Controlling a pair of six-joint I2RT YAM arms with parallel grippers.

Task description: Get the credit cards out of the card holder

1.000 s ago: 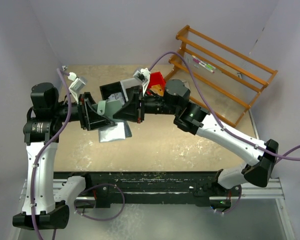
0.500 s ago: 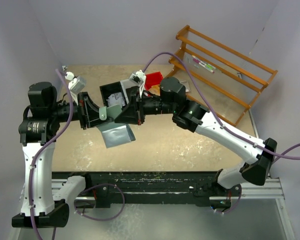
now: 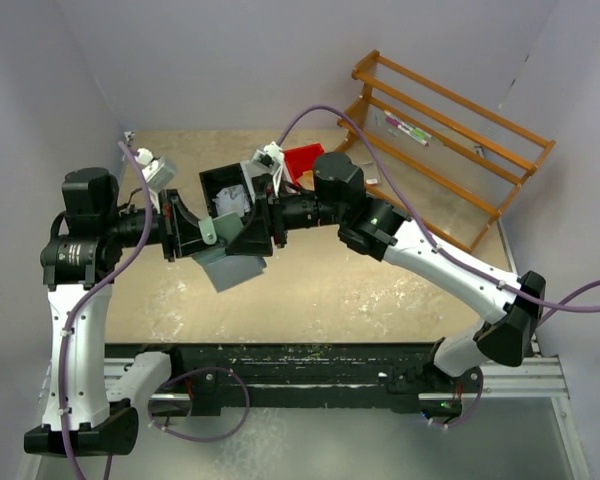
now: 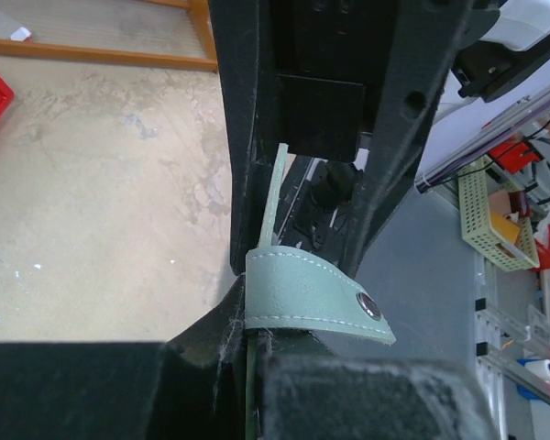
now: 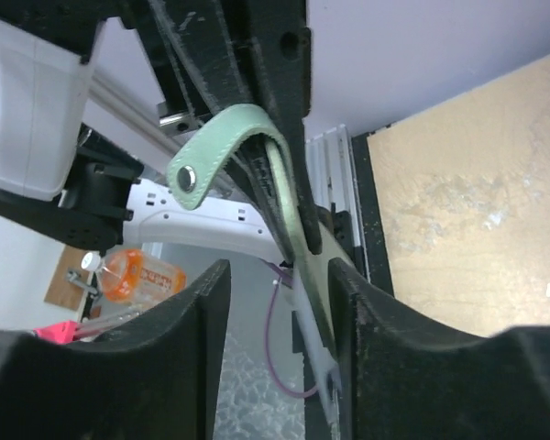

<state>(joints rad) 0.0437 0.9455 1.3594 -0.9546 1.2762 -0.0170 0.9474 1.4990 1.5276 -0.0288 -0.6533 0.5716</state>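
The pale mint-green card holder [image 3: 230, 268] hangs in the air between my two grippers, above the table. My left gripper [image 3: 212, 240] is shut on it. In the left wrist view the holder [image 4: 273, 203] runs edge-on into the left gripper [image 4: 249, 385], its snap tab [image 4: 312, 298] curling out to the right. My right gripper [image 5: 280, 275] is open around the holder's lower part [image 5: 291, 220]. The holder lies close to the right finger [image 5: 412, 367], with a clear gap to the left one. A pale thin sheet [image 5: 319, 362] hangs below the cover. The credit cards are hidden.
A black bin [image 3: 223, 185] with something white inside stands just behind the grippers. A red bin [image 3: 303, 160] sits behind the right wrist. A wooden rack [image 3: 450, 130] lies at the back right. Bare sandy tabletop [image 3: 330, 290] stretches in front.
The left gripper closed on the card holder. The right gripper, shut on it before, opened its jaws. The right gripper turned a little, and the hanging cover tilted.
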